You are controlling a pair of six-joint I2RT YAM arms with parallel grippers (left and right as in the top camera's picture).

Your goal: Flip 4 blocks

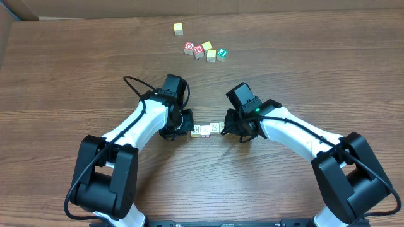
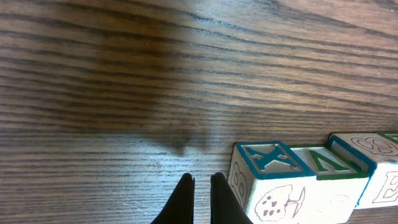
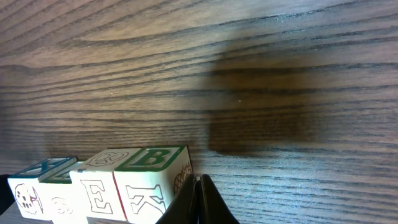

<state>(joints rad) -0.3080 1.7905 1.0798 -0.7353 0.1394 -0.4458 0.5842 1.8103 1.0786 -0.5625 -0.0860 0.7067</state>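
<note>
Four pale wooden blocks (image 1: 206, 130) lie in a tight row at the table's middle, between my two grippers. In the left wrist view the nearest block (image 2: 273, 158) has a blue X on top, and a green-topped block (image 2: 333, 163) comes after it. In the right wrist view the end block (image 3: 152, 157) shows a green B on top, with an E-faced block (image 3: 99, 180) beside it. My left gripper (image 2: 200, 199) is shut and empty, just left of the X block. At the row's other end my right gripper (image 3: 200, 190) is shut, its tip against the B block's side.
A cluster of other cubes sits at the back: a red O cube (image 1: 189, 47), a W cube (image 1: 199, 50), two yellow cubes (image 1: 209, 50) and a green-faced cube (image 1: 221, 53). A lone yellow cube (image 1: 178, 28) lies farther back.
</note>
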